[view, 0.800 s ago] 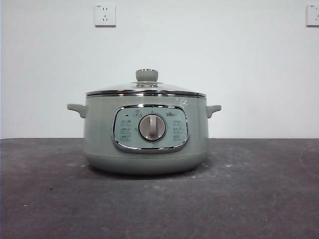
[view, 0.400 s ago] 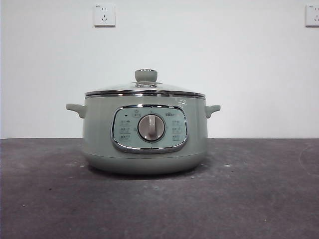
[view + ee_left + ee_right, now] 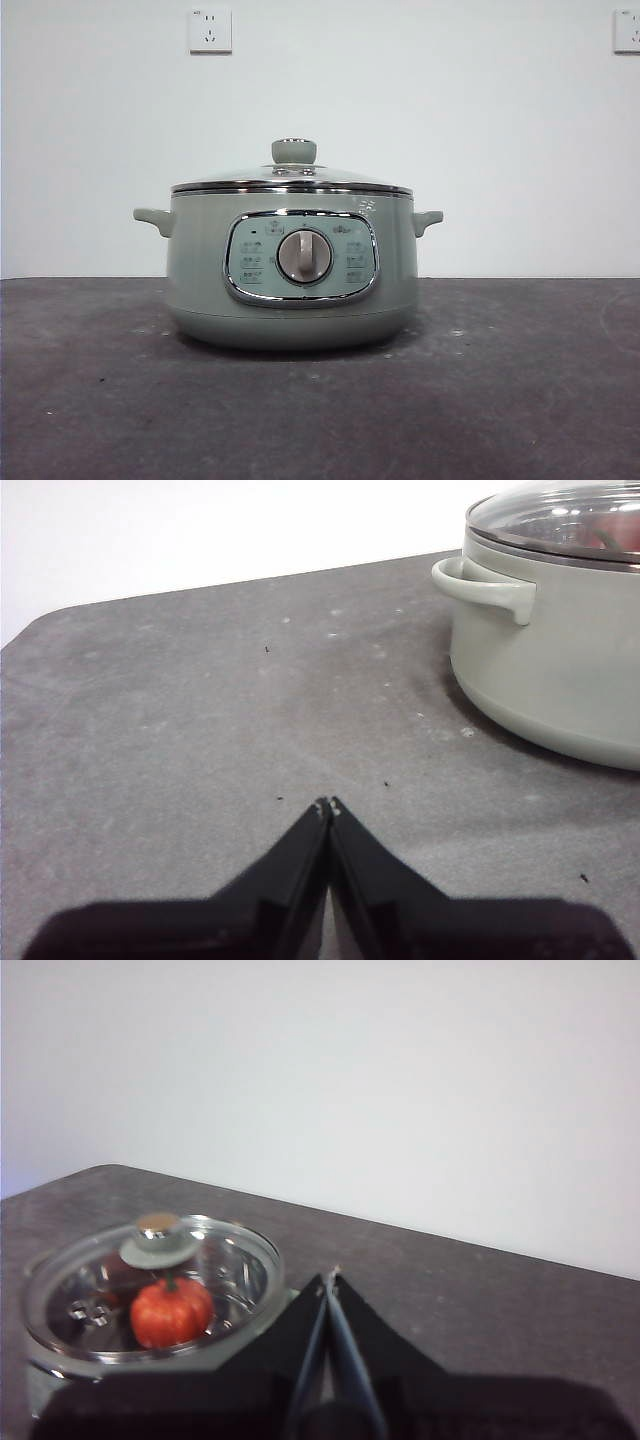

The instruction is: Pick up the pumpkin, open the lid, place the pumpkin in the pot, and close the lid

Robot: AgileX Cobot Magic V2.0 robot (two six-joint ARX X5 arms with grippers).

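The sage-green pot (image 3: 290, 265) stands in the middle of the dark table, dial facing the front camera. The glass lid (image 3: 292, 180) with its green knob sits shut on the pot's rim. Through the glass in the right wrist view, the orange pumpkin (image 3: 171, 1311) lies inside the pot (image 3: 40, 1380) under the lid (image 3: 150, 1270). My right gripper (image 3: 329, 1278) is shut and empty, raised beside and above the pot. My left gripper (image 3: 326, 805) is shut and empty, low over the table, apart from the pot (image 3: 545, 660) and its side handle (image 3: 480, 583).
Grey matte table top (image 3: 520, 380) spreads around the pot, ending at a white wall with two sockets (image 3: 209, 30). The table's rounded far corner (image 3: 40, 630) shows in the left wrist view. Small specks dot the surface.
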